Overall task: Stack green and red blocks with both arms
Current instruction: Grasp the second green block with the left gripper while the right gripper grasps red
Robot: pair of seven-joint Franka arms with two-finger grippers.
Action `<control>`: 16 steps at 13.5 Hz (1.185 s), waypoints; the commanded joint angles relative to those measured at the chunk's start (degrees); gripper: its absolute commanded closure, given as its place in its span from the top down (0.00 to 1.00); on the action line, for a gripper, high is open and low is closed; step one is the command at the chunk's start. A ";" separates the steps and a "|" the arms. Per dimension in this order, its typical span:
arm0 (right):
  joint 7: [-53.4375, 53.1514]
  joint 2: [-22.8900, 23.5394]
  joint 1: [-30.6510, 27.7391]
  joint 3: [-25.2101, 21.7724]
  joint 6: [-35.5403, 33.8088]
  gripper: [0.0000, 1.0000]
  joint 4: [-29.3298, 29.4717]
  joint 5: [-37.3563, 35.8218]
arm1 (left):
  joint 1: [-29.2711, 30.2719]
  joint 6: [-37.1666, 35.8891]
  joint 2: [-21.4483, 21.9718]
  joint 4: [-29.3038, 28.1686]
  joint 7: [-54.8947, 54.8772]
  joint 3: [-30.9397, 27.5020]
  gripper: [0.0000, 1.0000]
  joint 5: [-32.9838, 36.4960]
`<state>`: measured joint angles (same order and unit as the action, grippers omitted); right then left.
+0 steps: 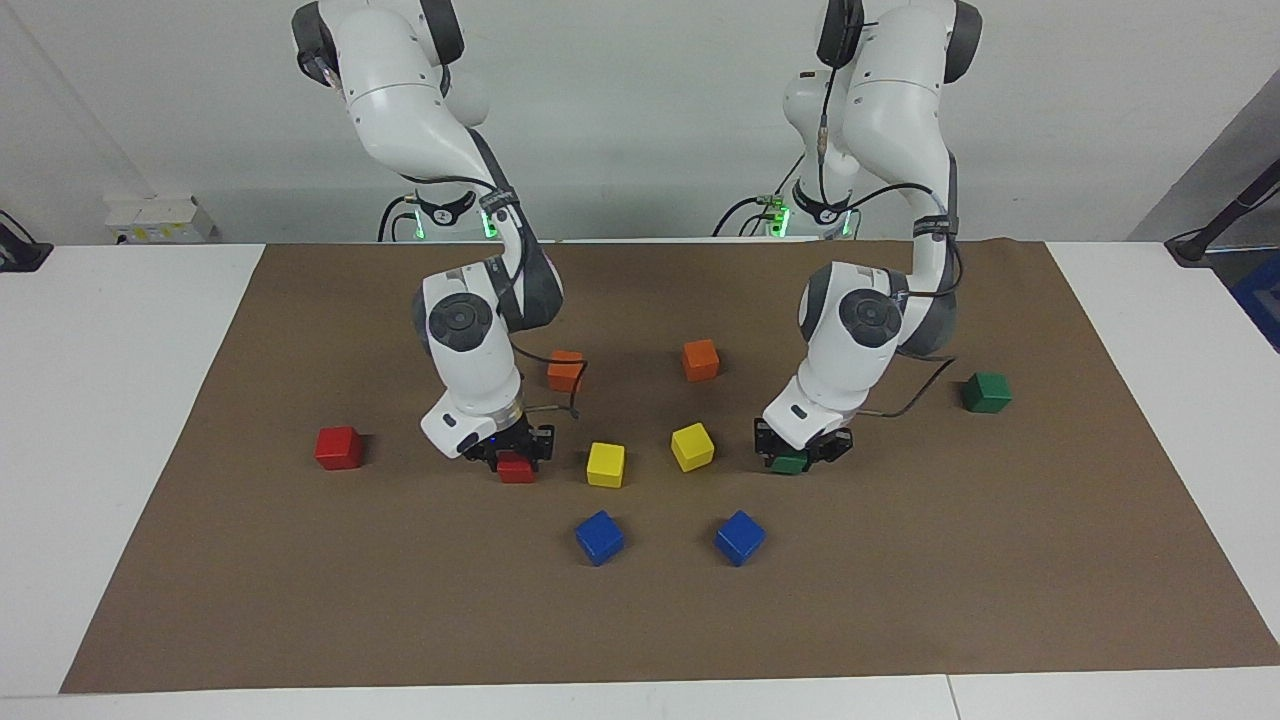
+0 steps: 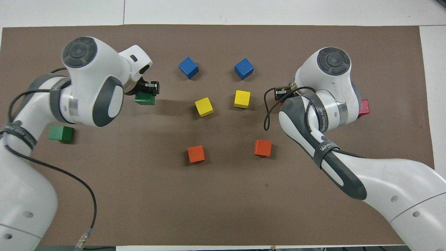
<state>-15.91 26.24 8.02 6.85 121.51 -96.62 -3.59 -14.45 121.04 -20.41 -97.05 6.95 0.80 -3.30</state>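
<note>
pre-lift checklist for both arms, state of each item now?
1. Left gripper down at a green block: no, already lifting it.
2. Right gripper down at a red block: ok.
3. Fingers shut on the blocks: ok.
4. Second green block uncovered, toward the left arm's end: ok.
5. Second red block uncovered, toward the right arm's end: ok.
6. Yellow blocks apart from both grippers: ok.

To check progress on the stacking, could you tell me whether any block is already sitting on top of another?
No: in the facing view the free red block and free green block each lie alone on the mat.
</note>
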 commanded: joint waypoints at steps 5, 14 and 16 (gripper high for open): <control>18.43 -5.49 -12.48 0.09 -13.23 0.00 8.74 -0.10 | 17.23 -11.52 12.23 -4.10 -22.90 0.34 0.00 1.19; 22.77 -11.64 -20.32 0.01 0.28 0.00 -9.35 -0.10 | 26.67 9.20 16.72 -24.05 -35.51 0.34 0.00 1.10; 22.15 -12.35 -20.32 0.01 2.85 0.00 -11.83 -0.10 | 26.75 11.84 16.55 -25.47 -35.69 0.34 0.00 1.10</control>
<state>7.22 17.35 -11.78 6.42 121.27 -103.16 -3.67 12.27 129.88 -5.95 -119.19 -27.97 1.25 -2.86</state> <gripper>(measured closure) 0.454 0.449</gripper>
